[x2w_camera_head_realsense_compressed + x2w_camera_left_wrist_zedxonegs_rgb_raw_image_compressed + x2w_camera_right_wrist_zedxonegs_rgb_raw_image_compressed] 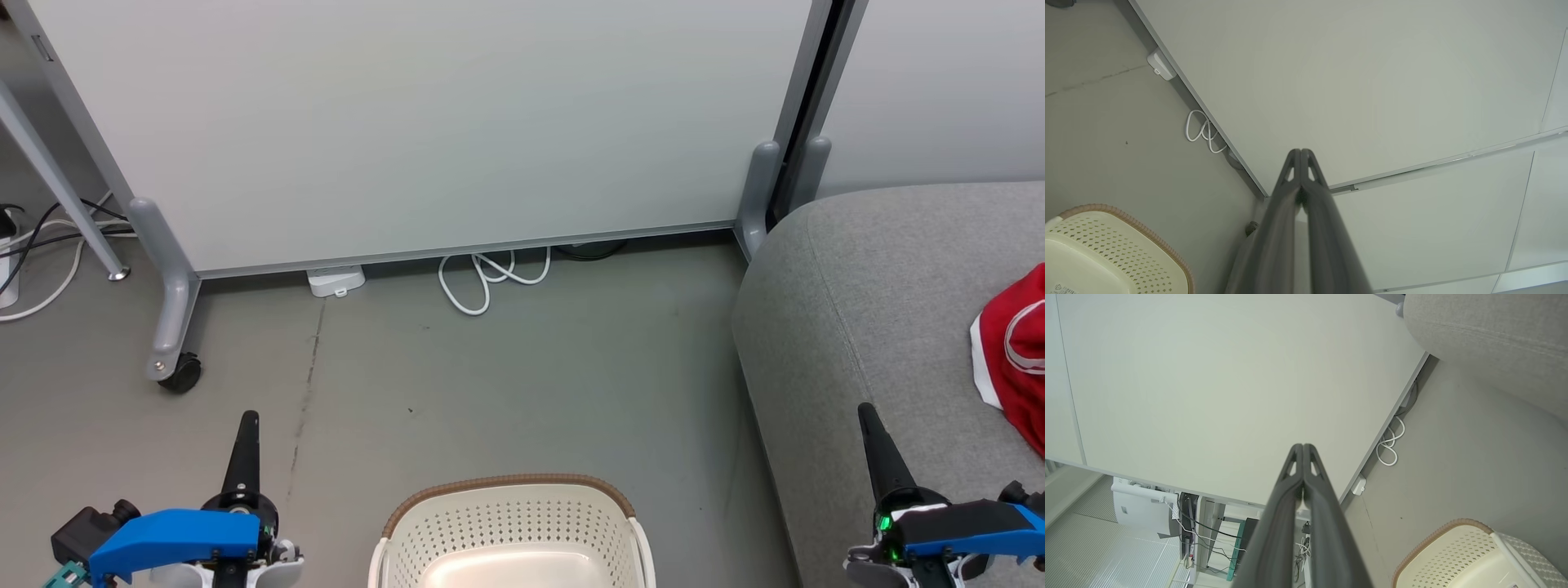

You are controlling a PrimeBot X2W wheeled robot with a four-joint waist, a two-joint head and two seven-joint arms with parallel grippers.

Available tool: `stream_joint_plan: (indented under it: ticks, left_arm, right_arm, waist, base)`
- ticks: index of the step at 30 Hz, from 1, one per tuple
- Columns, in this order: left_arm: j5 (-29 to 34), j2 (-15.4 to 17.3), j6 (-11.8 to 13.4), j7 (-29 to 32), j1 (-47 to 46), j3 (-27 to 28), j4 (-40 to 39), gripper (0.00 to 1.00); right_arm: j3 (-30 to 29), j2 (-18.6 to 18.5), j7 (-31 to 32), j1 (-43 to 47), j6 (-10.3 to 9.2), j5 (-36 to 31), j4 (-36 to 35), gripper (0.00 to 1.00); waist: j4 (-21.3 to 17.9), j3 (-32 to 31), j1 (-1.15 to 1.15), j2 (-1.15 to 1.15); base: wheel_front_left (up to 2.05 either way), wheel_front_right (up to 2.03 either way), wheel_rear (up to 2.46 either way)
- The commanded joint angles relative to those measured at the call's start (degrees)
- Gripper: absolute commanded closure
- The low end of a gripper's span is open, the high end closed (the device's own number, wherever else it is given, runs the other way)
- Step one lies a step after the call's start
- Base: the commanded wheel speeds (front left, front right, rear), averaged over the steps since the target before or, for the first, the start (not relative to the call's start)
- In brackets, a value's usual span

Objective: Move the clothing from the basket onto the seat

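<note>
**Grey floor and screen, red garment lying on the sofa**

Beyond both sets of jaws stands a pale grey-white wheeled partition panel (457, 122) on smooth grey floor (531, 384). The large light grey fabric sofa (865, 310) lies under and around the right gripper (865, 408). Between the two grippers, nearer the robot, sits the oval cream perforated plastic basket (510, 480) with a brown woven-look rim, its visible bottom bare. The bright red clothing (1016, 351) with white trim rests on the sofa, just right of the right jaws. A looped white cable (486, 282) lies ahead. The left gripper (249, 418) and the right one have their fingers pressed together, gripping nothing.
</note>
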Motion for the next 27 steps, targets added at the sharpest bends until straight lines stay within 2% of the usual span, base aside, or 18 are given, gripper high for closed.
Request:
stream_joint_plan:
  ticks: [1, 27]
  left_arm:
    - [-1.22, 0.06, -0.06, 0.51, -1.1, 0.55, -0.63, 1.0]
    - [-12.03, -0.34, -0.08, 3.59, -2.4, 3.11, -1.8, 1.0]
  right_arm:
    - [-0.16, -0.45, 0.36, -1.3, 0.05, 1.37, -0.5, 1.0]
    - [-0.25, -0.5, 2.63, -2.73, 0.06, 12.94, -0.56, 1.0]
  waist:
    - [-0.06, 0.03, 0.0, 0.0]
    - [-1.13, 0.51, 0.0, 0.0]
  base:
    - [0.0, 0.0, 0.0]
    - [0.0, 0.0, 0.0]
